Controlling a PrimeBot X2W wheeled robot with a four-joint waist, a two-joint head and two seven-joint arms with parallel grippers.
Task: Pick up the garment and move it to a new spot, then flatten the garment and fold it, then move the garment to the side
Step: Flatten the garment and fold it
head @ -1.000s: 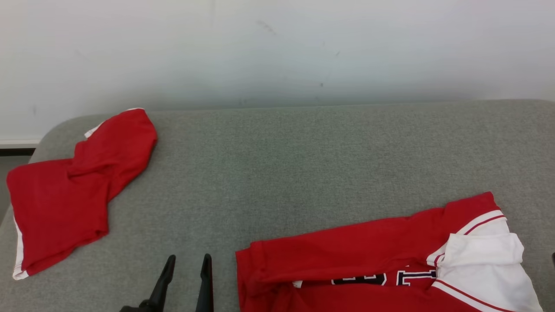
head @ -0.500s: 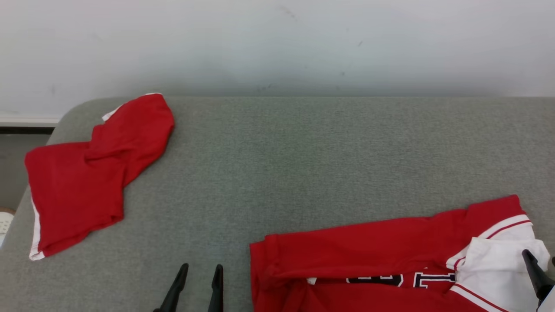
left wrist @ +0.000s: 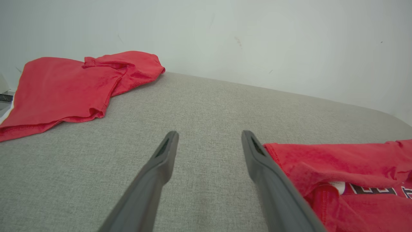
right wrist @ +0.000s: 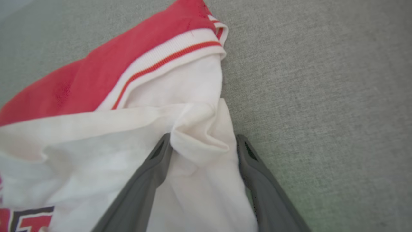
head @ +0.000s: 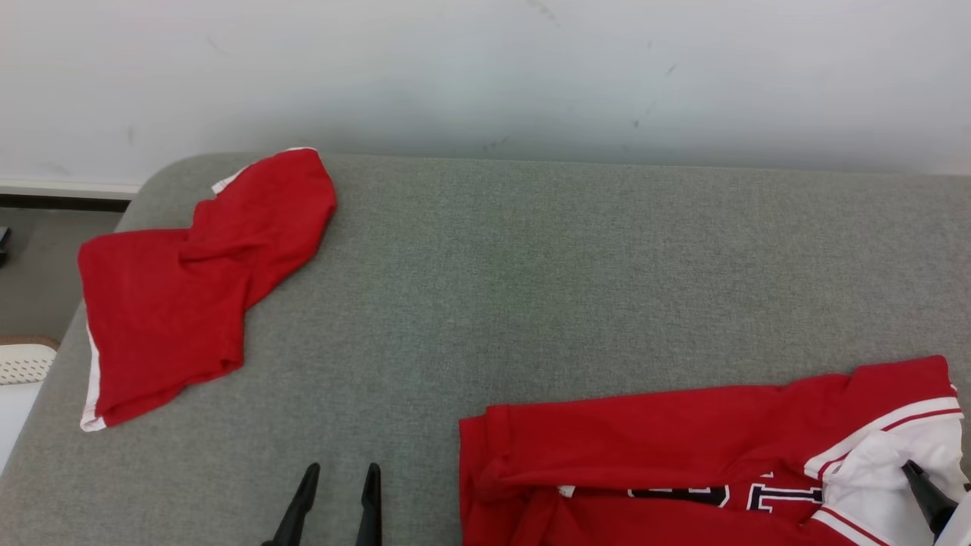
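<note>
One crumpled red-white jersey (head: 683, 440) on woven grey cushion (head: 531, 288).

Counter (head: 531, 288): grey woven upholstery cloth, matt, coarse visible weave, slightly heathered.
Garment (head: 667, 432): soft knit cloth, matt red, rumpled. Its white part is the same limp knit. The trim is ribbed white with a red stripe. The dark lettering lies flat and looks printed.
Second red cloth piece (head: 167, 303): matt, fine nap, white edge band.
Fingers (left wrist: 154, 180) of left gripper (left wrist: 209, 132) and right gripper (right wrist: 203, 137): dark grey, smooth, matt, plastic-like.
Wall (head: 485, 76): matt white paint, faint scuffs.
</note>
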